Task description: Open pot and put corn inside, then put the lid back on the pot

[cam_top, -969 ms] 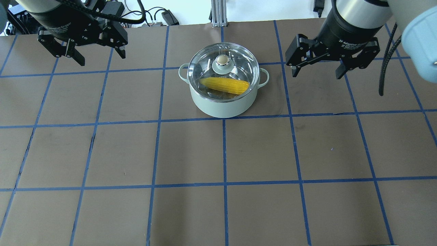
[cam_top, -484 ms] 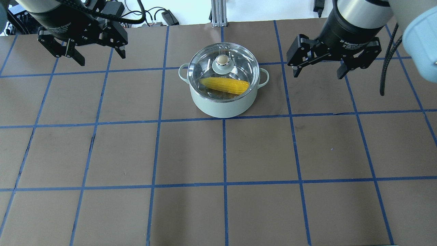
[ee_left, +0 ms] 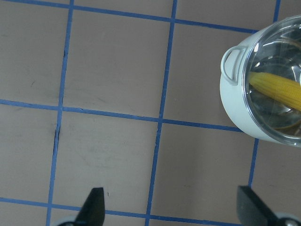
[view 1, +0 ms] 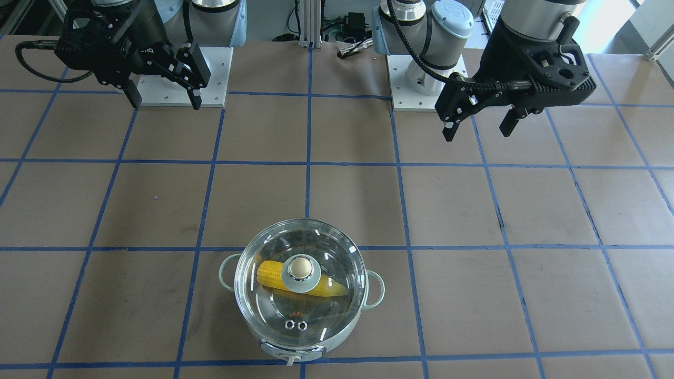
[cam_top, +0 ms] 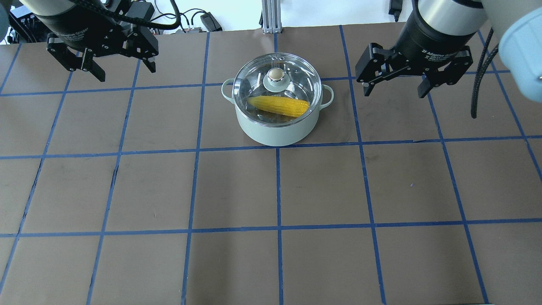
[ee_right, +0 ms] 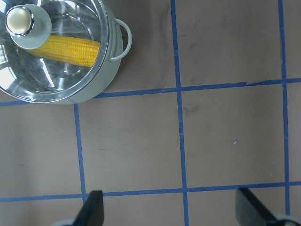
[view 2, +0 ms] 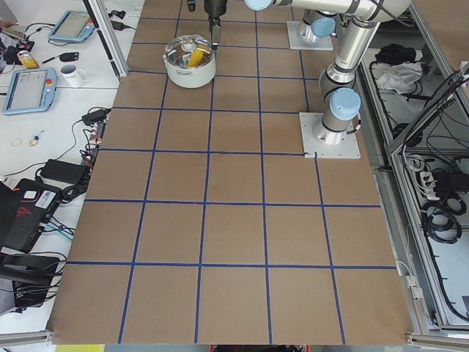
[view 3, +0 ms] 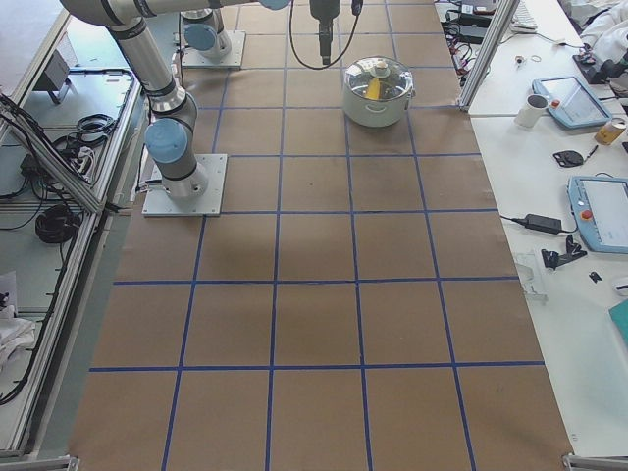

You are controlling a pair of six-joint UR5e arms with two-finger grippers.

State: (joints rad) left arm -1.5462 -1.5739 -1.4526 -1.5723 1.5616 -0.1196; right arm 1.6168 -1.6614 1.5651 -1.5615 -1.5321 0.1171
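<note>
The mint-green pot [cam_top: 275,129] [view 1: 316,348] stands at the table's far middle, with the clear glass lid [cam_top: 292,72] [view 1: 326,321] seated on its rim, cream knob up. Through the glass the yellow corn [cam_top: 278,106] [view 1: 271,273] [ee_right: 66,49] lies inside the pot. My left gripper [cam_top: 119,67] [view 1: 478,126] hangs open above the table, well to the pot's left. Well to the pot's right, my right gripper [cam_top: 394,89] [view 1: 163,100] hangs open too. Neither holds anything.
The brown table [cam_top: 271,190] is marked with a blue tape grid. Cables and a metal post [cam_top: 267,17] sit past its far edge. The side views show a bench with tablets and a mug [view 2: 73,73] beside the table.
The right gripper has not moved. The left gripper, pot, lid and corn have not moved.
</note>
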